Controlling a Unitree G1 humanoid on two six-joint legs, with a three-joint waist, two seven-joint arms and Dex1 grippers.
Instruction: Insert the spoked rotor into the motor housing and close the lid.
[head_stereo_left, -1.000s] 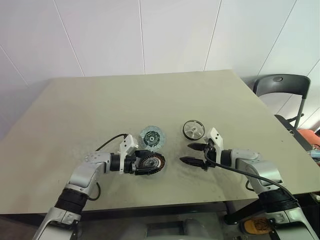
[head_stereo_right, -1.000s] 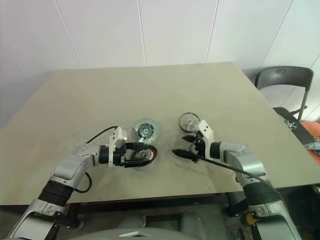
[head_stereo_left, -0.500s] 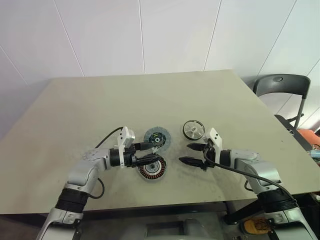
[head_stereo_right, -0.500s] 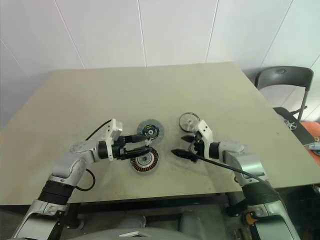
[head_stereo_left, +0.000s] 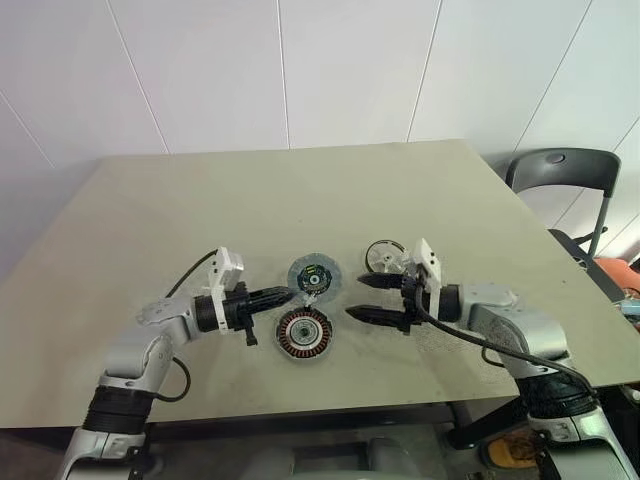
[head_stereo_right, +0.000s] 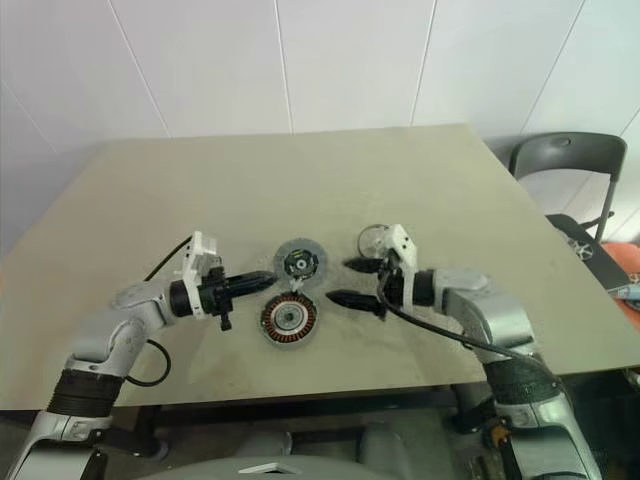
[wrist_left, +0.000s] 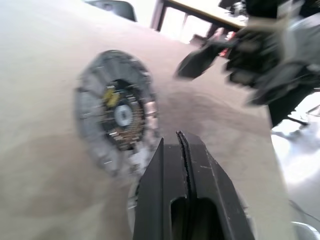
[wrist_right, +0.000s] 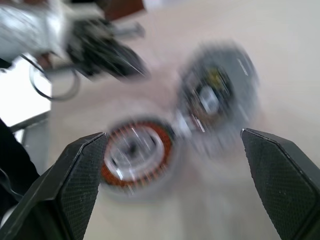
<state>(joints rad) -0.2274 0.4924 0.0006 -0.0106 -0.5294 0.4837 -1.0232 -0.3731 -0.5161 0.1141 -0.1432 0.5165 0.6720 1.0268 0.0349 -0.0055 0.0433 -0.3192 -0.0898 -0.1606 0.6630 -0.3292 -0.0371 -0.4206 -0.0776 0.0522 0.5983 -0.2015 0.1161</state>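
The motor housing (head_stereo_left: 303, 335), a dark-rimmed disc with copper windings and a silvery hub, lies flat on the table (head_stereo_left: 200, 210). Just behind it lies the lid (head_stereo_left: 314, 275), grey with a green centre. The spoked rotor (head_stereo_left: 385, 256) rests to the right of the lid, partly covered by my right gripper. My left gripper (head_stereo_left: 290, 295) is shut on nothing, its tips between the lid and the housing, just left of both. My right gripper (head_stereo_left: 358, 298) stands open and empty, pointing left at the housing. The right wrist view shows the housing (wrist_right: 137, 160) and lid (wrist_right: 217, 95) ahead between the fingers.
A dark folding chair (head_stereo_left: 560, 170) stands beyond the table's right edge. The table's front edge runs close below both arms. A white panelled wall rises behind the table.
My left gripper has let go of the housing, which now lies flat. It has shut and drawn back to the left. The right gripper has risen and shifted left, still open.
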